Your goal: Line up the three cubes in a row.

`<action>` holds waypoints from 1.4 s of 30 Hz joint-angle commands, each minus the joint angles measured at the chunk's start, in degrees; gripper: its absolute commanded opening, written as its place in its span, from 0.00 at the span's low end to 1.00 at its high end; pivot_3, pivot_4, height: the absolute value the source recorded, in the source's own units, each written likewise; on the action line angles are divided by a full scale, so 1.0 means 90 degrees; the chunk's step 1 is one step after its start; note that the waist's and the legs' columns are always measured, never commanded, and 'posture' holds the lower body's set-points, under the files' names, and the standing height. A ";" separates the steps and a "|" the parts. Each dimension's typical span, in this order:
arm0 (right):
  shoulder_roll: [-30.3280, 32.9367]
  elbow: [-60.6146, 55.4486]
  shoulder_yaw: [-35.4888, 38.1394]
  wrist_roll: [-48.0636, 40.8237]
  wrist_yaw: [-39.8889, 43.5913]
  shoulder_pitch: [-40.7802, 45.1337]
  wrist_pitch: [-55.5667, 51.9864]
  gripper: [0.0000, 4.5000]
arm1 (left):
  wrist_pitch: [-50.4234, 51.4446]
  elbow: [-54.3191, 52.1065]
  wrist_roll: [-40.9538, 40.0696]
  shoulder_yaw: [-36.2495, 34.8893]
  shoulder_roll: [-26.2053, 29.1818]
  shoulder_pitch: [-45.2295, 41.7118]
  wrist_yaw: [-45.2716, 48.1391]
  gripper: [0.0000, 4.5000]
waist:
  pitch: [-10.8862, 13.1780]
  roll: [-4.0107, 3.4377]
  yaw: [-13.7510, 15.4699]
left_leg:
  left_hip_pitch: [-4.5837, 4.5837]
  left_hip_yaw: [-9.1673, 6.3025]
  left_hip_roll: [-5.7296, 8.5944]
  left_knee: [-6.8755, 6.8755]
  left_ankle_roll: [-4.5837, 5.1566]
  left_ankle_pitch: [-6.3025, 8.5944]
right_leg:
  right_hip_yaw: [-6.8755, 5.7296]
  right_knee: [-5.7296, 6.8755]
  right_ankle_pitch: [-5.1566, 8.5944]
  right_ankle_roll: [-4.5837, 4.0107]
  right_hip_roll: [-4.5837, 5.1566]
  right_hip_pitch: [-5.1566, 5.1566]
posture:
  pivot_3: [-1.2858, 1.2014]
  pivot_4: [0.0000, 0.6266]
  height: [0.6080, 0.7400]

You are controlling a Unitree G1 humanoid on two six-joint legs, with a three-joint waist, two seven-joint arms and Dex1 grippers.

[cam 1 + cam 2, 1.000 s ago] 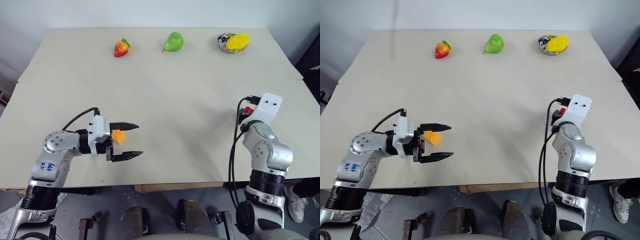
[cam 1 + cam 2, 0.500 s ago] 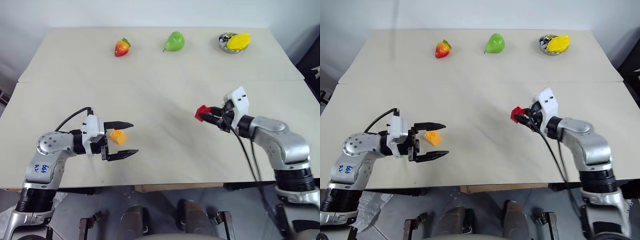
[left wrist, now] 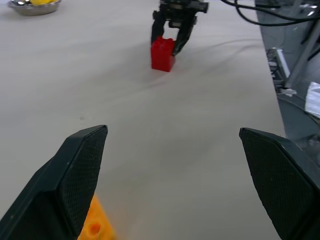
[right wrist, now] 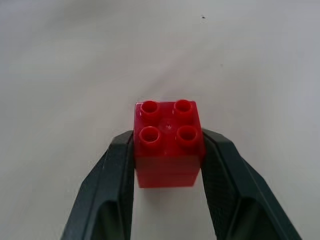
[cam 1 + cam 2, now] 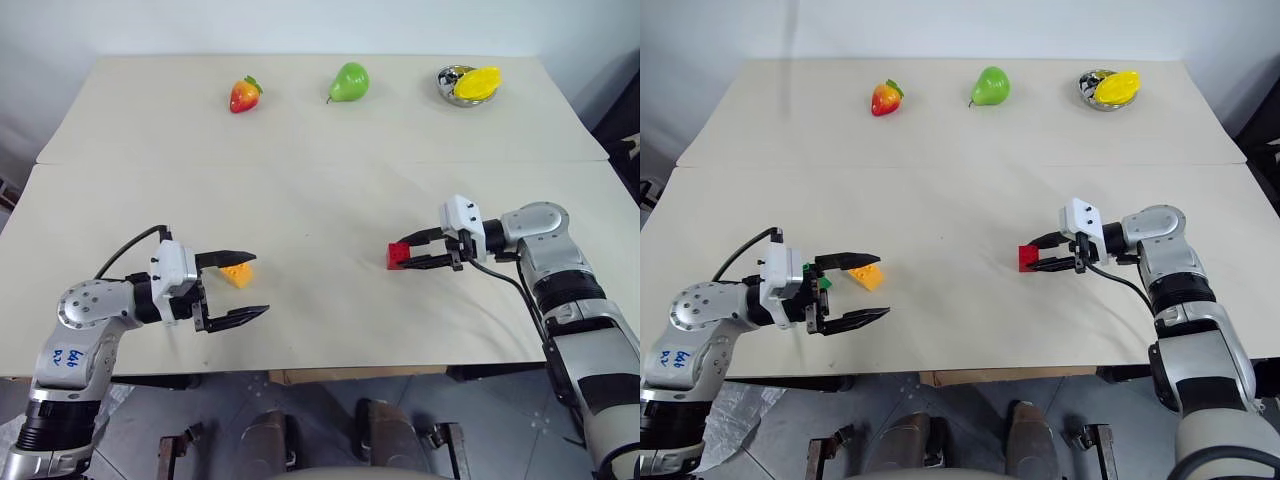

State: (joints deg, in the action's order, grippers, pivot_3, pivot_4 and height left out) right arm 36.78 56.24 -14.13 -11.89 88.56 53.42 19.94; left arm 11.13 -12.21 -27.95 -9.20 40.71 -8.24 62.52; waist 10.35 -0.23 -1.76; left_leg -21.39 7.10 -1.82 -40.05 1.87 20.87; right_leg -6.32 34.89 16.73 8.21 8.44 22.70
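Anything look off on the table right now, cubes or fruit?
Nothing stands out. The right gripper holds the red cube squarely; the orange-yellow cube lies skewed by the open left gripper.

- The two eye views look forward and down from the robot's head over the whole table (image 5: pixel 330 150) — the same scene, slightly offset sideways.
- The left wrist view looks low across the tabletop between its spread fingers (image 3: pixel 75 175) toward the far-off red cube (image 3: pixel 162 52).
- The right wrist view sits close above that same red cube — studs facing the lens.
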 commanded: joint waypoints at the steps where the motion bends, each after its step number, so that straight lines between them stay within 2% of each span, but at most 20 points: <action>1: -0.0013 0.0460 -0.0030 0.0048 0.0437 0.0205 0.0386 0.32 | 0.0020 -0.0268 -0.0197 -0.0190 0.0069 0.0054 -0.0018 1.00 | 0.0000 0.0000 0.0002 | 0.0005 -0.0004 0.0000 -0.0001 0.0000 0.0000 | -0.0004 0.0000 0.0000 0.0000 0.0001 -0.0008 | 0.52 0.24 1.00; 4: -0.0113 0.0827 0.0027 0.0146 0.0437 0.0393 0.0256 0.32 | 0.0146 -0.0342 -0.0261 -0.0264 0.0099 0.0077 -0.0080 1.00 | 0.0000 0.0000 -0.0017 | 0.0014 -0.0006 -0.0001 -0.0002 0.0000 0.0000 | -0.0004 0.0002 0.0000 0.0000 0.0001 -0.0016 | 0.52 0.24 1.00; 6: -0.0153 0.0971 0.0088 0.0212 0.0424 0.0465 0.0098 0.49 | 0.0268 -0.0373 -0.0363 -0.0388 0.0140 0.0080 -0.0124 1.00 | 0.0000 0.0000 -0.0025 | 0.0017 -0.0006 -0.0003 -0.0003 -0.0001 -0.0001 | -0.0004 0.0007 0.0000 0.0000 0.0001 -0.0016 | 0.52 0.24 1.00; 7: -0.0160 0.0996 0.0090 0.0207 0.0428 0.0481 0.0016 0.52 | 0.0327 -0.0385 -0.0420 -0.0448 0.0163 0.0079 -0.0137 1.00 | 0.0000 0.0000 -0.0022 | 0.0016 -0.0005 -0.0003 -0.0004 -0.0001 -0.0001 | -0.0003 0.0009 0.0000 0.0000 0.0001 -0.0016 | 0.52 0.24 1.00; 8: -0.0188 0.1003 0.0206 0.0192 0.0433 0.0472 0.0279 0.60 | 0.0378 -0.0387 -0.0486 -0.0540 0.0180 0.0084 -0.0162 1.00 | 0.0000 -0.0001 -0.0017 | 0.0016 -0.0008 -0.0003 -0.0004 -0.0001 -0.0001 | -0.0003 0.0009 0.0000 -0.0001 0.0002 -0.0015 | 0.52 0.24 1.00; 13: 0.0026 0.0572 0.0531 -0.0370 0.0437 0.0460 0.0279 0.97 | 0.0562 -0.0208 -0.0736 -0.1389 0.0455 0.0525 -0.0117 1.00 | 0.0007 -0.0012 -0.0033 | 0.0011 -0.0011 -0.0002 0.0002 -0.0002 0.0000 | -0.0006 0.0006 0.0001 -0.0003 0.0003 -0.0010 | 0.52 0.24 1.00; 14: 0.0121 0.0269 0.0555 -0.0685 0.0437 0.0383 0.0130 0.99 | 0.0570 -0.0095 -0.0776 -0.1658 0.0512 0.0712 -0.0084 1.00 | 0.0010 -0.0017 -0.0046 | 0.0011 -0.0011 -0.0002 0.0004 -0.0002 0.0000 | -0.0006 0.0004 0.0002 -0.0003 0.0003 -0.0010 | 0.52 0.24 1.00; 16: 0.0317 -0.0493 0.0541 -0.1364 0.0437 0.0105 -0.0181 0.99 | 0.0472 0.0171 -0.0762 -0.2176 0.0545 0.1030 -0.0142 1.00 | 0.0015 -0.0023 -0.0053 | 0.0010 -0.0011 -0.0001 0.0005 -0.0002 0.0000 | -0.0006 0.0003 0.0002 -0.0003 0.0005 -0.0008 | 0.52 0.24 1.00; 18: 0.0600 -0.1886 0.0474 -0.2373 0.0437 -0.0577 -0.0774 0.99 | 0.0326 0.0668 -0.0691 -0.2875 0.0552 0.1489 -0.0205 1.00 | 0.0015 -0.0023 -0.0041 | 0.0011 -0.0015 -0.0003 0.0008 -0.0002 0.0000 | -0.0012 0.0001 0.0003 -0.0006 0.0005 -0.0009 | 0.52 0.24 1.00; 20: 0.0808 -0.3034 0.0395 -0.2970 0.0437 -0.1251 -0.1171 0.99 | 0.0281 0.1023 -0.0687 -0.3351 0.0530 0.1827 -0.0248 1.00 | 0.0015 -0.0023 -0.0031 | 0.0010 -0.0024 -0.0009 0.0012 -0.0007 0.0004 | -0.0025 0.0001 0.0007 -0.0012 0.0005 -0.0009 | 0.52 0.24 1.00; 23: 0.0664 -0.4065 0.0630 -0.3166 0.0323 -0.1977 -0.1894 0.99 | 0.0116 0.1655 -0.0675 -0.3855 0.0446 0.2138 -0.0367 1.00 | 0.0016 -0.0021 -0.0004 | 0.0011 -0.0023 -0.0011 0.0011 -0.0012 0.0012 | -0.0041 0.0001 0.0010 -0.0019 0.0007 -0.0010 | 0.52 0.24 1.00; 27: 0.0369 -0.5147 0.0821 -0.3284 -0.0089 -0.2919 -0.1953 0.99 | 0.0098 0.2160 -0.0716 -0.4207 0.0400 0.2581 -0.0275 1.00 | 0.0014 -0.0015 0.0024 | 0.0014 -0.0017 -0.0011 0.0004 -0.0011 0.0014 | -0.0037 0.0009 0.0008 -0.0015 0.0015 -0.0010 | 0.52 0.24 1.00; 30: 0.0058 -0.5868 0.1031 -0.3271 -0.0485 -0.3474 -0.2031 0.99 | 0.0141 0.2055 -0.0754 -0.4108 0.0353 0.2714 -0.0242 1.00 | 0.0010 -0.0007 0.0060 | 0.0011 -0.0020 -0.0005 0.0007 -0.0009 0.0024 | -0.0038 0.0006 0.0009 -0.0016 0.0023 -0.0007 | 0.52 0.24 1.00; 33: -0.0077 -0.6089 0.1253 -0.3157 -0.0653 -0.3621 -0.2023 0.99 | 0.0137 0.1771 -0.0723 -0.3858 0.0296 0.2737 -0.0187 1.00 | 0.0010 -0.0003 0.0060 | 0.0011 -0.0021 -0.0004 0.0004 -0.0009 0.0027 | -0.0037 0.0008 0.0008 -0.0017 0.0026 -0.0007 | 0.52 0.24 1.00; 37: 0.0178 -0.6219 0.1580 -0.3049 -0.0531 -0.3788 -0.2082 0.99 | 0.0090 0.0847 -0.0691 -0.3379 0.0096 0.2566 -0.0470 1.00 | 0.0009 -0.0002 0.0061 | 0.0013 -0.0021 -0.0003 0.0006 -0.0010 0.0028 | -0.0034 0.0008 0.0008 -0.0017 0.0029 -0.0006 | 0.52 0.24 1.00; 42: 0.0522 -0.6191 0.1933 -0.2976 -0.0362 -0.4000 -0.2173 0.99 | 0.0173 -0.0396 -0.0242 -0.2506 -0.0237 0.2513 -0.1235 1.00 | 0.0008 0.0000 0.0053 | 0.0013 -0.0022 -0.0002 0.0010 -0.0008 0.0034 | -0.0034 0.0004 0.0008 -0.0019 0.0025 -0.0007 | 0.52 0.24 1.00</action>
State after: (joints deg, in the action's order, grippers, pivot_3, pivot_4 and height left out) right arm 40.30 1.89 0.82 -38.13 84.56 18.14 1.03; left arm 12.67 -12.30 -31.99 -33.63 39.29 14.24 54.16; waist 10.42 -0.23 -1.28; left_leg -21.27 6.91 -1.83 -39.96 1.80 21.18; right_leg -6.64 34.92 16.81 8.05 8.65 22.64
